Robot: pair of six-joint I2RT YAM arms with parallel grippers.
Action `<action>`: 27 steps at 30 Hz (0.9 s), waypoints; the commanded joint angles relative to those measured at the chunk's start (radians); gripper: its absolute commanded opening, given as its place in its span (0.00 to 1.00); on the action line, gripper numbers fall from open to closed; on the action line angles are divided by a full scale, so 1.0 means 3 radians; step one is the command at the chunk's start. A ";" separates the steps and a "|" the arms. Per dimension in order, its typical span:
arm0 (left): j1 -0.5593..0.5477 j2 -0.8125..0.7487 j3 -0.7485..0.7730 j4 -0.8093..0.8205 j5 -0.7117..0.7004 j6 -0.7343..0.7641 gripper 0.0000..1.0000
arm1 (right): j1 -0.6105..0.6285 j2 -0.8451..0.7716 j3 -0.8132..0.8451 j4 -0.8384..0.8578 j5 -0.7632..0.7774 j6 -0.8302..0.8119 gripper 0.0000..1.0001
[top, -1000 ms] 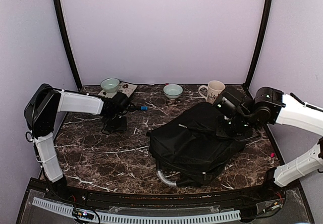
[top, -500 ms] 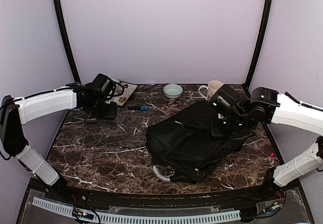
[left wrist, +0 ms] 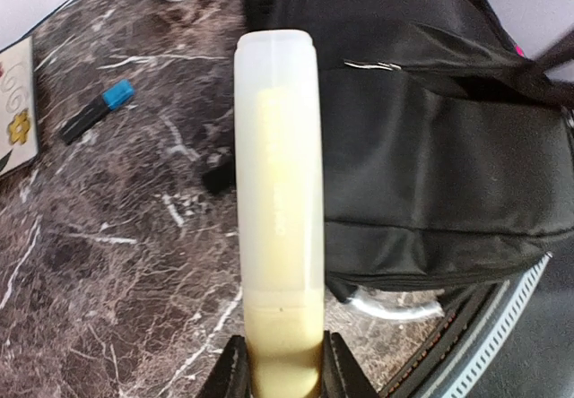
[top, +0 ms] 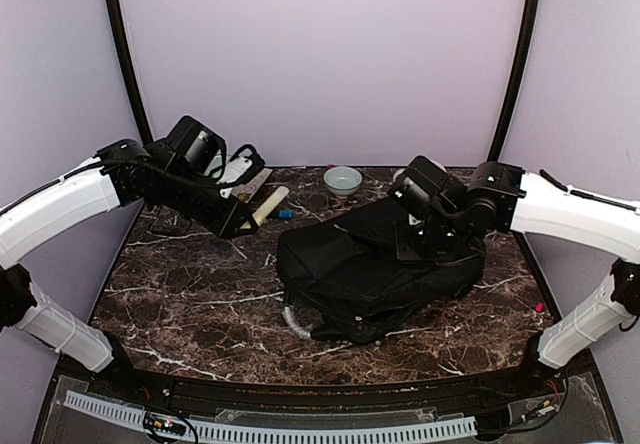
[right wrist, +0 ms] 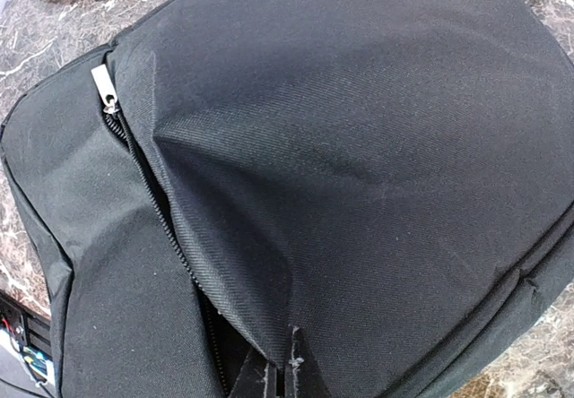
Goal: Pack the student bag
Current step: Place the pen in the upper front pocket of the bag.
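Pinching the student bag (right wrist: pixel 359 129) beside its open zipper (right wrist: pixel 152 192), the right gripper (right wrist: pixel 280 376) is closed on the fabric, probably to hold the mouth up; the bag lies flat at mid-right of the marble table (top: pixel 180 294); the left gripper (left wrist: pixel 285 376) clamps the base of a cream capped tube (left wrist: pixel 278 192), which points toward the bag, seemingly for insertion.

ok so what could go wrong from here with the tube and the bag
1. The left gripper holds the cream tube only at one end; it may swing or slip on the way over.
2. The right gripper pinches just a small fold of the student bag beside the zipper; if it slips, the gap closes.
3. That gap looks narrow, so the tube could snag.
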 commanded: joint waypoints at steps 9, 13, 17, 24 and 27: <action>-0.0697 0.0618 0.0697 -0.0744 0.0787 0.0517 0.00 | -0.0010 0.0143 0.0376 0.0385 0.0001 -0.0042 0.00; -0.0740 0.0757 0.0706 -0.0699 0.0916 0.0549 0.00 | 0.0021 0.0182 0.0453 0.0374 -0.0012 -0.0122 0.00; -0.0743 0.0957 0.0842 -0.0733 0.0944 0.0611 0.00 | 0.0078 0.0224 0.0535 0.0353 -0.0046 -0.0233 0.00; -0.0754 0.1394 0.1224 -0.0765 0.0956 0.0653 0.00 | 0.0308 0.0271 0.0637 0.0333 -0.0091 -0.0341 0.00; -0.0765 0.1547 0.1321 -0.0780 0.0915 0.0654 0.00 | 0.0461 0.0261 0.0624 0.0336 -0.0099 -0.0330 0.00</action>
